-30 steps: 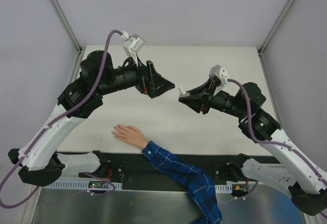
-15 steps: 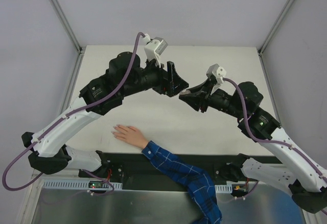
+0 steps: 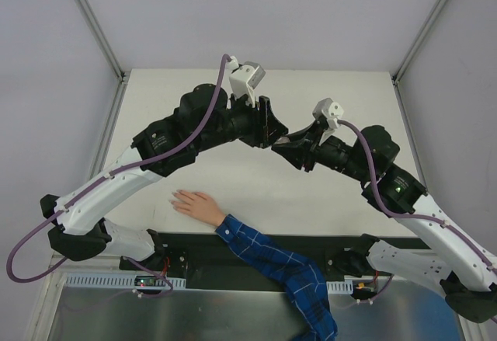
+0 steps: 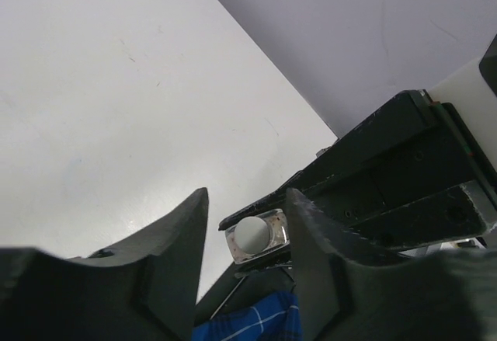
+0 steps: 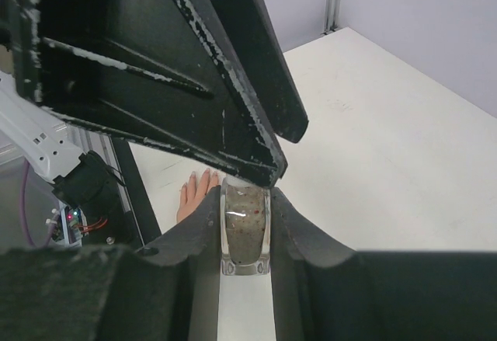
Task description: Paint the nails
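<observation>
Seeing the nails low and left of centre in the top view, on a pale hand lying flat on the table. Higher, at mid-frame, clamping a small clear bottle (greyish speckled fill inside) tight in the right gripper. Flanking its white cap with the left gripper, jaws partly apart, gaps showing either side.

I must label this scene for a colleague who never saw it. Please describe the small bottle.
Over the middle of the white table, the right gripper meets the left gripper tip to tip. The small bottle is pinched in the right one. It is the only clear thing there, with a round white cap.
</observation>
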{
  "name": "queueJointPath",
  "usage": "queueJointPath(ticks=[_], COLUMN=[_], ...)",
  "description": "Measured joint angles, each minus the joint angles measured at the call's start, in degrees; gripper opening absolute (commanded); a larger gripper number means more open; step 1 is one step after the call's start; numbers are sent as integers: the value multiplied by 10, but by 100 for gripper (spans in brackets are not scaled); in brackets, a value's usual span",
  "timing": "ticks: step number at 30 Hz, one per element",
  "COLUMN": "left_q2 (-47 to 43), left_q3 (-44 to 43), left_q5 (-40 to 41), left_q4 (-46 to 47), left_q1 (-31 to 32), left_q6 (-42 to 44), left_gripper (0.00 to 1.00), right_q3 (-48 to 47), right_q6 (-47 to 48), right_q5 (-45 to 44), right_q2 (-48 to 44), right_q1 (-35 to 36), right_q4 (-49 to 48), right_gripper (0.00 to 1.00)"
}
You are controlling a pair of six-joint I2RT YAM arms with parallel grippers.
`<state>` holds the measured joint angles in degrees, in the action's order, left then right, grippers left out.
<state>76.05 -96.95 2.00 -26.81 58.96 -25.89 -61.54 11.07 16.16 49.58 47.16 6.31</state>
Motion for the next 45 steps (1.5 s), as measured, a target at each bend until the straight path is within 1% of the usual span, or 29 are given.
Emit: queueJointPath(ticks=[1,2,5,6,8,13,15,17,21,23,25,28,29,30,32,33,34,39,40,43,45], left_q2=[0,0,1,1,3,4,5,7,-9,-27,-35,-31,-28,-24,-22,-22,-21,-28,-31,-42,-52], left_q3=[0,0,0,0,0,0,0,0,17,26,26,22,21,20,17,17,16,10,8,7,8], left_q5=[0,0,-7,-14,-25,-59,-96,-173,-343,-401,-451,-501,-511,-520,-523,-522,-519,-458,-438,-365,-302], left_q4=[0,-1,-1,-1,0,0,0,0,14,16,21,35,38,39,40,37,35,13,10,7,5], left_q1=[0,1,3,3,3,0,-5,-20,-32,-30,-26,-23,-22,-22,-22,-21,-19,-16,-19,-32,-36], left_q6=[-1,0,0,2,5,35,61,100,193,222,242,253,253,253,249,245,239,189,181,154,124], left_gripper=[35,29,17,7,0,0,0,0,0,0,0,0,4,31,55,68,73,82,89,89,88], right_q3=[0,0,0,0,0,0,0,0,1,4,8,14,15,15,15,14,14,12,10,2,-5], right_q6=[0,0,0,0,0,-1,-1,-2,-39,-74,-99,-118,-122,-124,-124,-122,-119,-75,-66,-41,-32], right_q5=[-3,-5,-11,-15,-21,-32,-28,-6,153,229,279,315,323,329,332,326,324,275,264,233,197], right_q2=[0,0,0,0,-1,-4,-8,-14,-26,-26,-26,-32,-34,-35,-36,-35,-35,-29,-28,-28,-28], right_q1=[0,2,5,7,11,19,20,18,-11,-12,-9,-9,-9,-11,-12,-12,-12,-18,-18,-14,-12], right_q4=[0,0,0,0,1,9,15,22,28,4,-32,-56,-57,-56,-55,-60,-59,-27,-16,17,29], right_gripper=[0,0,0,0,0,0,0,0,0,0,0,0,0,0,0,0,0,0,0,0,0])
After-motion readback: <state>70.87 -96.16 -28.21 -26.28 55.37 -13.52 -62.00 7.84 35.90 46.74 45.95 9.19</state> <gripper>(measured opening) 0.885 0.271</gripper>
